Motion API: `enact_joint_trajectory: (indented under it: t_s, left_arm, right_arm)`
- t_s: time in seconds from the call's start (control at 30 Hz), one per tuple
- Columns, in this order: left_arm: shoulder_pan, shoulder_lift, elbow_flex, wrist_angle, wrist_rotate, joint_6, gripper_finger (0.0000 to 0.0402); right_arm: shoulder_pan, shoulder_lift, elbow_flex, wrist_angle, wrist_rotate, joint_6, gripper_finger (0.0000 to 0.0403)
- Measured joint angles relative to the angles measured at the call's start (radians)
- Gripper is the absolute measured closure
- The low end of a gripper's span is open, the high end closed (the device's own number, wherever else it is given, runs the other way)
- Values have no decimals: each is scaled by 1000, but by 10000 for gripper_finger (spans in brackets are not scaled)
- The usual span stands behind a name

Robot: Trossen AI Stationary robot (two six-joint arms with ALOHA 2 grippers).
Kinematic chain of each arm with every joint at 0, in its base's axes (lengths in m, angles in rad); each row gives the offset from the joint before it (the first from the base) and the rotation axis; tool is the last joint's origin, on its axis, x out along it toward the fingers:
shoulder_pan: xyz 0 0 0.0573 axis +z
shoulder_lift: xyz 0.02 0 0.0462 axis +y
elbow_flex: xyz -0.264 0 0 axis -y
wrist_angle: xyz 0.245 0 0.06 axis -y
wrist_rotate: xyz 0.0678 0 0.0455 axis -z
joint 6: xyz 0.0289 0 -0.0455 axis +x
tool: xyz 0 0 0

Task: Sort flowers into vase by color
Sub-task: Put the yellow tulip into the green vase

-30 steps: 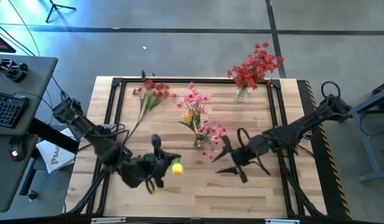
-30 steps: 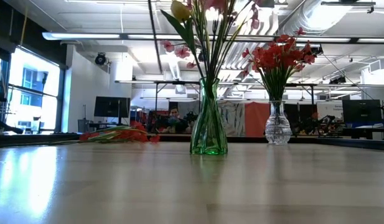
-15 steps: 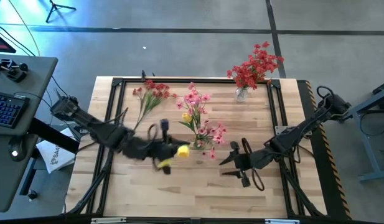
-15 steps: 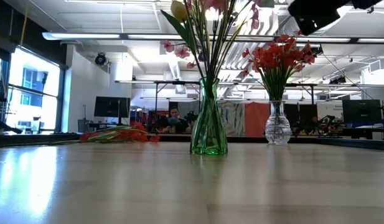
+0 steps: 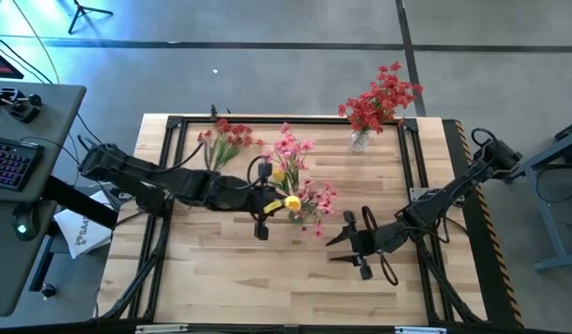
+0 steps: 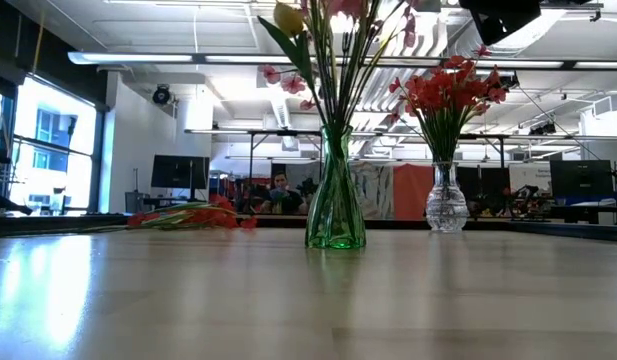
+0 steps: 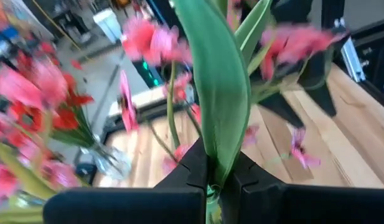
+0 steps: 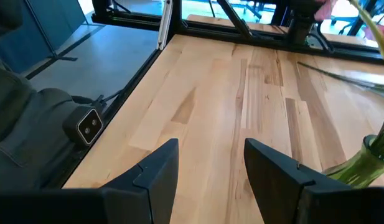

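Yellow flower is gripped by the left gripper beside the green vase holding pink stems mid-table. Red flowers fill 1 clear vase. The right gripper is spread, empty.

overhead view, level tabletop view, both showing green vase

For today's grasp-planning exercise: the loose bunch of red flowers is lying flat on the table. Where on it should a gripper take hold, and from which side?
Grip the red flowers on the bare stems below the blooms, coming down from above. The bunch lies flat with its thin stems trailing toward the front of the table, clear of the green vase.
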Motion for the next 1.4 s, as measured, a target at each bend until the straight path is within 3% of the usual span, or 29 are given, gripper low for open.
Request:
enact_joint_trajectory:
  t_s: [0.37, 0.6, 0.9, 1.4]
  left_arm:
    - [69, 82, 0, -3, 45, -69, 391]
    - [125, 101, 0, -63, 83, -161, 327]
    - [129, 28, -1, -119, 114, -173, 256]
    - [70, -60, -1, -104, 104, -194, 250]
  right_arm:
    - [-17, 0, 0, 26, 6, -27, 226]
    - [-37, 23, 0, 48, 9, -42, 226]
    - [-40, 53, 0, 59, 7, -39, 226]
    - [-40, 52, 0, 64, 6, -42, 226]
